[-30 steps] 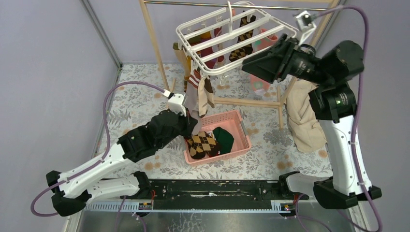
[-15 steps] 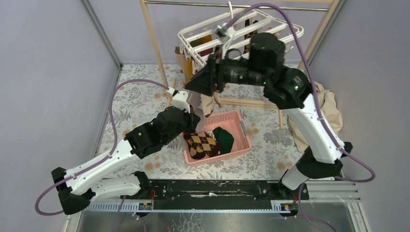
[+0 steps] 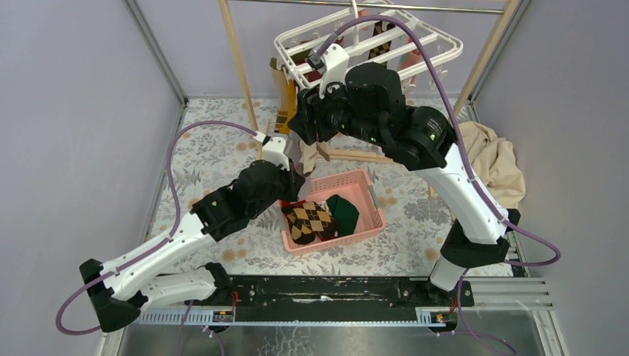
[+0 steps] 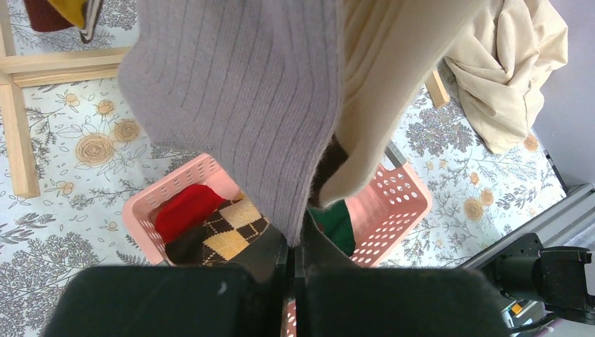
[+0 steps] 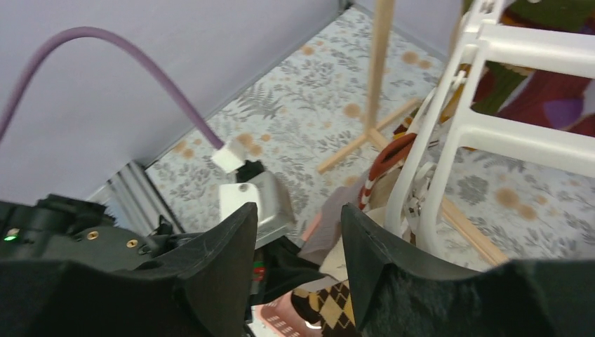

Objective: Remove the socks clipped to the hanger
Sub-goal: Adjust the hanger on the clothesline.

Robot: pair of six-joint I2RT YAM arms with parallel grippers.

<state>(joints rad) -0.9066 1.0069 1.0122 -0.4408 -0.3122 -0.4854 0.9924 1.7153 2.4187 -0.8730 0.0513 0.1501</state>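
The white hanger [image 3: 438, 38] hangs from the rail with several socks [image 3: 284, 100] clipped under it. A grey ribbed sock [image 4: 245, 105] and a cream sock [image 4: 393, 77] dangle from its front left corner over the pink basket. My left gripper [image 4: 298, 237] is shut on the grey sock's lower tip, just above the basket; from above it sits at the basket's left end [image 3: 295, 184]. My right gripper [image 5: 298, 219] is open beside the hanger's corner bars [image 5: 449, 133], level with the clips, nothing between its fingers.
The pink basket [image 3: 372, 194] holds an argyle sock [image 3: 310, 221], a green one [image 3: 343, 211] and a red one [image 4: 186, 210]. A beige cloth [image 3: 495, 159] lies at the right. The wooden rail frame [image 3: 234, 55] stands behind.
The right arm has swung from the hanger's right side across to its front left corner. The hanger has tipped and shifted a little. The left gripper has kept its hold on the grey sock.
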